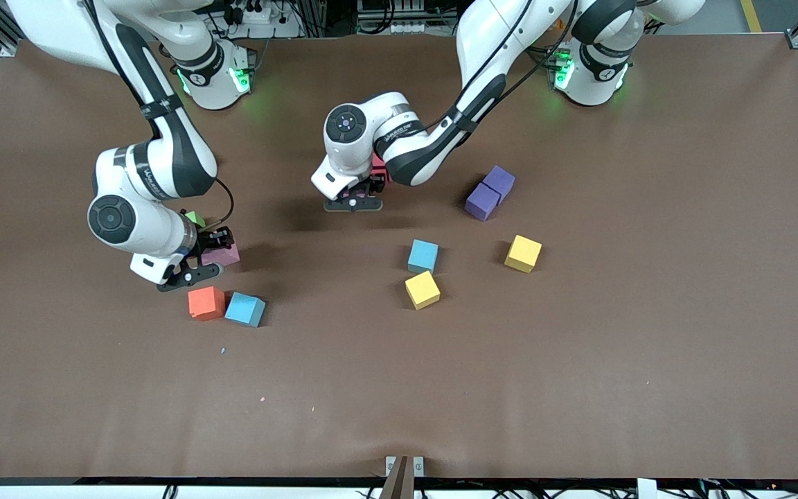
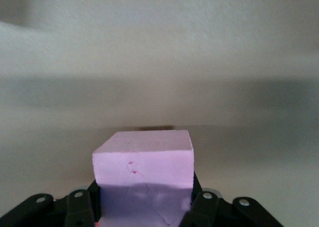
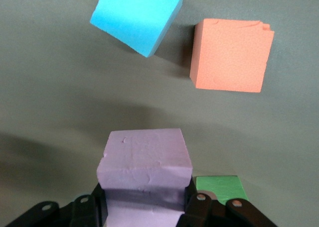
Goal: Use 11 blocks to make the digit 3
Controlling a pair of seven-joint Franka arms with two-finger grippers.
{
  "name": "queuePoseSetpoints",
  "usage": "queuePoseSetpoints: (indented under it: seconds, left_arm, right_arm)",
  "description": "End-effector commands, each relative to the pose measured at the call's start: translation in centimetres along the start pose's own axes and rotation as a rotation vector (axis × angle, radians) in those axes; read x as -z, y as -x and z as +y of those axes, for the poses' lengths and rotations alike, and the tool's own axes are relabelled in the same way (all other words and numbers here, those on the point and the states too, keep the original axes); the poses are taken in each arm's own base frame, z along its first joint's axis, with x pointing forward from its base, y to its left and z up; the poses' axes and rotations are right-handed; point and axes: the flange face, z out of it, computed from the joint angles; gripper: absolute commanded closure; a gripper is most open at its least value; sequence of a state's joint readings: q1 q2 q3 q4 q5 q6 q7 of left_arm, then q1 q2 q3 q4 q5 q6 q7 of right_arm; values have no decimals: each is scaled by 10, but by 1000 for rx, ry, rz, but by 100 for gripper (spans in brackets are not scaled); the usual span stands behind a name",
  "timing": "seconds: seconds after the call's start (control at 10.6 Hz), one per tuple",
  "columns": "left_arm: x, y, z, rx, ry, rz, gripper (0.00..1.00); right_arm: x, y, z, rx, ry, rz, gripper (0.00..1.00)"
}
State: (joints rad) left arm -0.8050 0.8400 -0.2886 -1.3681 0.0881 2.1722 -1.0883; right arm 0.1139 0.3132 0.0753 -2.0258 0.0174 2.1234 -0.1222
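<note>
My left gripper (image 1: 353, 202) is over the table's middle, shut on a pink block (image 2: 143, 162). Beside it a red block (image 1: 377, 168) peeks out from under the left arm. My right gripper (image 1: 205, 258), toward the right arm's end, is shut on another pink block (image 1: 226, 255) (image 3: 145, 162). A green block (image 1: 194, 220) (image 3: 219, 188) lies beside it. An orange block (image 1: 206, 303) (image 3: 230, 55) and a blue block (image 1: 245, 309) (image 3: 137, 18) lie nearer the front camera. A second blue block (image 1: 423, 256) and two yellow blocks (image 1: 422, 290) (image 1: 523, 254) lie loose mid-table. The digit 3 does not show.
Two purple cubes (image 1: 490, 192) touch each other toward the left arm's end, farther from the front camera than the yellow blocks. The brown table cover (image 1: 579, 381) spreads bare across the strip nearest the front camera.
</note>
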Motion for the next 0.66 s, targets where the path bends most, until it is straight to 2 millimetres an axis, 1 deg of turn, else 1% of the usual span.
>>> queuePoseSetpoints:
  seconds: [0.0, 0.09, 0.19, 0.28, 0.38, 0.47, 0.57]
  left_arm:
    - [34, -30, -21, 62, -33, 20, 100]
    - [49, -46, -31, 87, -22, 35, 100]
    - [59, -64, -44, 117, -23, 45, 100]
    - [58, -81, -64, 156, -74, 33, 100]
    - [79, -95, -80, 187, -105, 58, 100]
    - [92, -109, -95, 224, -121, 73, 100]
    - [99, -112, -104, 252, -142, 67, 100]
  right_arm:
    - [1, 4, -5, -35, -14, -4, 82]
    - [2, 2, -15, -59, -10, -4, 82]
    - [0, 0, -30, -88, -4, -4, 82]
    - [-2, -1, -45, -118, 1, -7, 82]
    - [-3, -1, -66, -142, 8, -10, 82]
    - [-5, -1, -94, -170, 13, -10, 82]
    - [-8, -1, -123, -209, 18, -9, 82]
